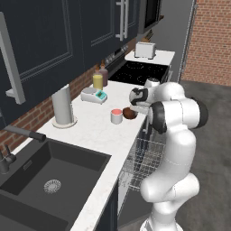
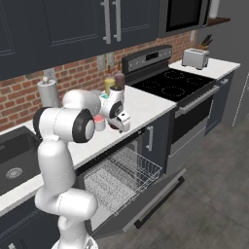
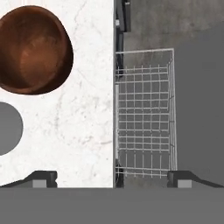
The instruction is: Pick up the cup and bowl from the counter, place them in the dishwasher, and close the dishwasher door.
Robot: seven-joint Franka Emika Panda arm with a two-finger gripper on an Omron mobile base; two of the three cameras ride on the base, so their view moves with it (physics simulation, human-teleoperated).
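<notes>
Two-finger gripper point(image 3: 112, 178) (jaws wide apart, empty) hovers over white stone counter point(image 3: 87, 122) edge beside round dark-brown bowl point(image 3: 34, 49) and pulled-out silvery wire rack point(image 3: 146, 113)

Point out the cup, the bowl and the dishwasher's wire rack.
cup point(image 1: 117, 116): left base view, on its light-grey side wall.
bowl point(image 3: 33, 50): hand view, on its brown inside.
wire rack point(image 2: 121, 176): right base view, on the middle of its grid floor.

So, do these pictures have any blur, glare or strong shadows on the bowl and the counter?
Hand view: sharp, the bowl has a soft sheen inside and no hard shadow on the counter. Left base view: even light, slightly soft, the cup is readable. Right base view: no glare, the rack wires are clear.
</notes>
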